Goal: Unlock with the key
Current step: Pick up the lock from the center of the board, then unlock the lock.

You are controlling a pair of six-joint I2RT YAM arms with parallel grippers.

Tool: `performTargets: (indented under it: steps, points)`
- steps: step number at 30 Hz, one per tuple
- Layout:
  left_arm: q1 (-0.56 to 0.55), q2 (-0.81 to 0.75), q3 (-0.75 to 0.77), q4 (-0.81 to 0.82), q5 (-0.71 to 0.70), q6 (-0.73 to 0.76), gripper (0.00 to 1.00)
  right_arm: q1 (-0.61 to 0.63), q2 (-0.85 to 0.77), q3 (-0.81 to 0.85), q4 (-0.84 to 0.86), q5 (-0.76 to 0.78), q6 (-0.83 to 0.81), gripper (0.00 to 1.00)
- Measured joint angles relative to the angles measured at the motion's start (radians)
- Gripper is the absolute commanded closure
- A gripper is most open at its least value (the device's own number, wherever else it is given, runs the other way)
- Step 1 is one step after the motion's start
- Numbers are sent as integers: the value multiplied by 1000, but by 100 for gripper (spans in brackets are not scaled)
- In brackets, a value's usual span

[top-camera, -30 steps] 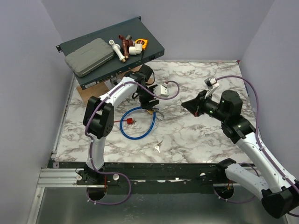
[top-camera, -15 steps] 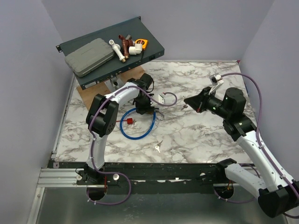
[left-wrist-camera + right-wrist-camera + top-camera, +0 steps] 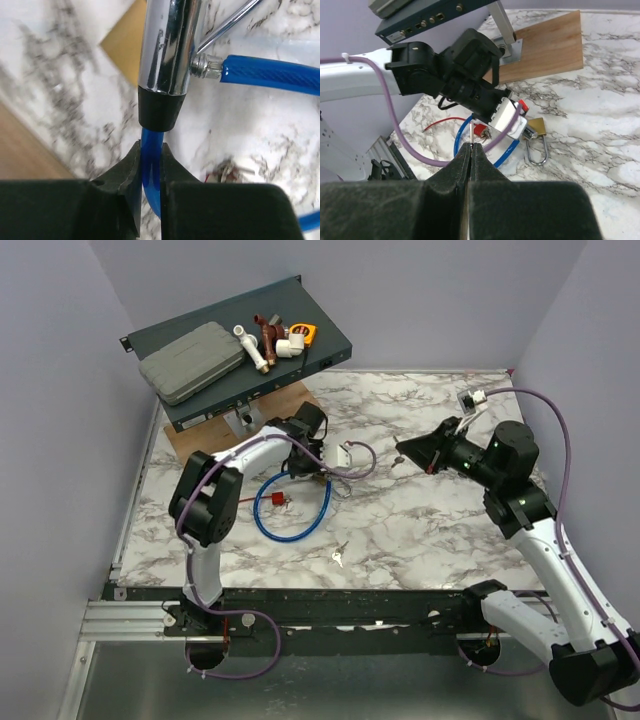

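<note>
My right gripper point(image 3: 471, 145) is shut on the key point(image 3: 471, 131); only its thin silver blade shows, edge-on, poking out past the fingertips. In the top view that gripper point(image 3: 400, 453) hovers right of centre, pointing left at the left arm. The brass padlock point(image 3: 536, 129) lies flat on the marble with its silver shackle toward me, beside a chrome cylinder point(image 3: 511, 119). My left gripper point(image 3: 150, 161) is shut on the blue cable point(image 3: 151, 150) just below the cylinder's black collar point(image 3: 159, 107). From above, the left gripper point(image 3: 305, 468) sits low over the cable loop point(image 3: 290, 535).
Another small key point(image 3: 340, 556) lies loose near the front of the marble top. A red switch with wire point(image 3: 272, 500) sits inside the blue loop. At the back left stand a wooden board point(image 3: 545, 45) and a raised dark shelf point(image 3: 330, 345) carrying a grey case and fittings.
My left gripper has shut on the blue cable and that arm has settled lower. The right arm has drawn back to the right and slightly up, still gripping the key.
</note>
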Motion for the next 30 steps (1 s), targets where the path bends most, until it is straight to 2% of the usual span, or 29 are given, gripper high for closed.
performTargets:
  steps: [6,14,16,19,23,26,30]
  points:
    - [23,-240,-5,-32,38,-2,100,0,21,20,27,-58,26,99]
    - [24,-673,11,-116,222,40,100,0,167,89,64,-265,75,99]
    - [19,-776,-38,-113,270,87,100,5,210,124,45,-307,68,99]
    - [7,-1002,-226,-52,336,187,100,42,274,199,-35,-326,21,99]
    - [-22,-1246,-473,65,390,318,100,190,362,299,-170,-313,-83,99]
    - [-40,-1281,-558,133,403,388,100,268,385,307,-257,-312,-140,99]
    - [-46,-1260,-626,251,393,406,100,273,366,304,-340,-297,-198,99]
